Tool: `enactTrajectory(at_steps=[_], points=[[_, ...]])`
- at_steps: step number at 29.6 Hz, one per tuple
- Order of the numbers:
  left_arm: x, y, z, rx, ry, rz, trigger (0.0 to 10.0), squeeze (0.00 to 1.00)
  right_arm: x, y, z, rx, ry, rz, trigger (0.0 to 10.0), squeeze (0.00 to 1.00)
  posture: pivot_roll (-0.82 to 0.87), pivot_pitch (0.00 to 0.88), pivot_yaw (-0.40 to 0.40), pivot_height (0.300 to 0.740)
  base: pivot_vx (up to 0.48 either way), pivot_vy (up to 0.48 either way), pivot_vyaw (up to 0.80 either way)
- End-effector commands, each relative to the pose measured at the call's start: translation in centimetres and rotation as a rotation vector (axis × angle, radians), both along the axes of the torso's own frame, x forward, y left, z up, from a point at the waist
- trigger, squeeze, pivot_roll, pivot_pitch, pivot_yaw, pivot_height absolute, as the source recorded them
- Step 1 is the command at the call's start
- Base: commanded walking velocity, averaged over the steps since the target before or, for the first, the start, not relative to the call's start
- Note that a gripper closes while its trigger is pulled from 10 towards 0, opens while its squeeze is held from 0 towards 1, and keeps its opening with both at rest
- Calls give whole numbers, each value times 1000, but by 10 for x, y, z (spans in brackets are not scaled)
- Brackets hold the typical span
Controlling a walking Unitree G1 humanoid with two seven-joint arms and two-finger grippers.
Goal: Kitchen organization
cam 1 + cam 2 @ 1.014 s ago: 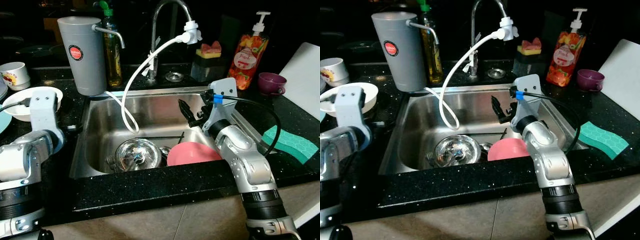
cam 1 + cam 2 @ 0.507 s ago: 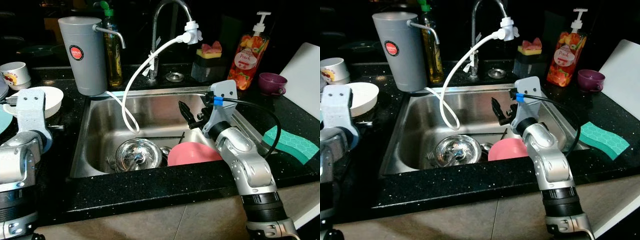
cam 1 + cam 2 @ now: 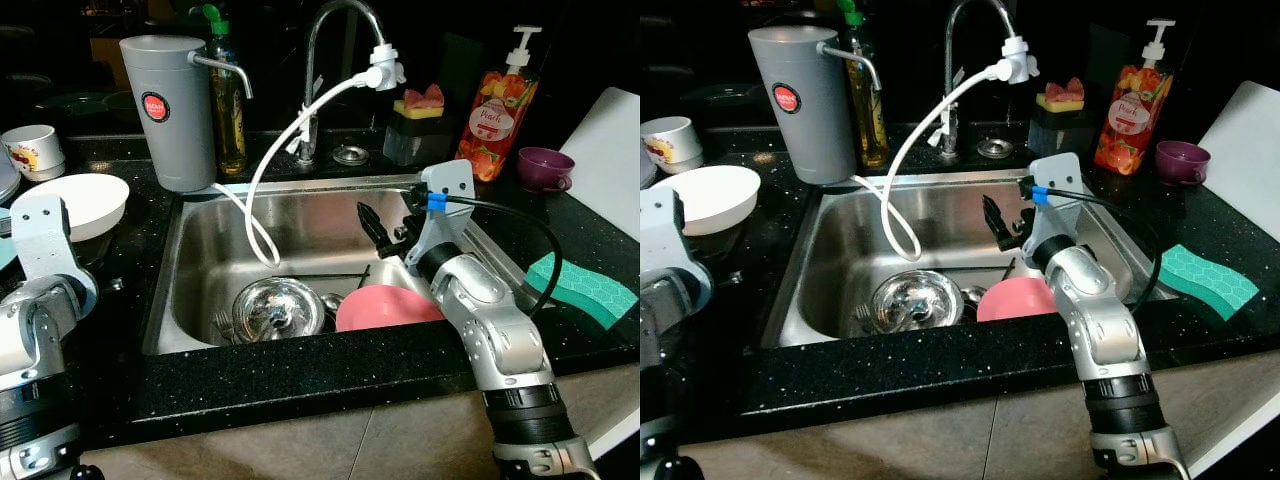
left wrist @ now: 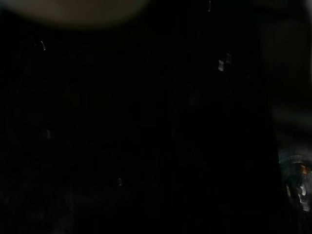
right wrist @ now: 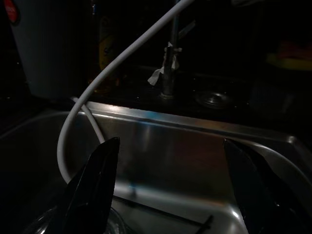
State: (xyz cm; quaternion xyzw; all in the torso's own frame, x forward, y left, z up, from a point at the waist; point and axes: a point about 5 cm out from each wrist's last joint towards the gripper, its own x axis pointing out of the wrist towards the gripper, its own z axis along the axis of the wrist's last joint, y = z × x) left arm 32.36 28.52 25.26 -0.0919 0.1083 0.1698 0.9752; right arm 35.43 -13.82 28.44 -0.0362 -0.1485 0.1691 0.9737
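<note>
Now, down in your stainless steel sink [image 3: 200, 260] lie the dishes: a shiny round metal bowl [image 3: 277, 308] at the front, just beside it a pink round plate [image 3: 385, 307] that leans toward the front wall, and some cutlery [image 3: 222, 322] at the bowl's left; a thin dark rod [image 3: 320, 276] lies across the bottom behind them; your right gripper [image 5: 170, 190] hangs over the right half of the basin, above the pink plate, its two black fingers [image 5: 95, 180] spread wide with nothing between them; a curved chrome tap [image 3: 318, 70] stands behind the sink, and a white hose [image 3: 262, 160] runs from its spout down into the basin; on the black speckled counter [image 3: 300, 380] to the left you have a tall grey water filter jug [image 3: 168, 110], a bottle of yellow liquid with a green cap [image 3: 225, 95], a white shallow bowl [image 3: 85, 200] and a small printed cup [image 3: 33, 150]; your left arm [image 3: 40, 290] is low beside the white bowl, and whether its fingers are open I cannot tell, since the left wrist view is nearly black; to the right stand an orange soap pump bottle [image 3: 497, 110], a purple cup [image 3: 545, 166] and a teal sponge cloth [image 3: 585, 285].
</note>
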Motion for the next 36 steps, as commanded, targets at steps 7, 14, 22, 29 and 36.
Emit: enactTrajectory(at_steps=[7, 14, 22, 29, 36], points=[[3, -7, -20, -28, 90, -37, 0, 0, -2, -1, 1, -3, -5, -3, 10000, 0, 82, 169, -28, 740, 0, 0, 0], [10, -29, -12, -40, 36, -180, 9059, 0, -2, -2, 1, -2, -7, -8, 10000, 0, 78, 165, -22, 740, 0, 0, 0], [21, -55, -1, -51, -24, -317, 10000, 0, -2, -2, 3, -3, -16, -9, 10000, 0, 77, 151, -22, 740, 0, 0, 0], [34, -101, 13, -86, -111, -509, 10000, 0, -2, -1, 6, -4, -25, -9, 10000, 0, 59, 136, -22, 740, 0, 0, 0], [35, -107, 29, -23, -218, -547, 10000, 27, -2, -2, 7, -6, -29, -12, 10000, 0, 56, 136, -21, 740, 0, 0, 0]])
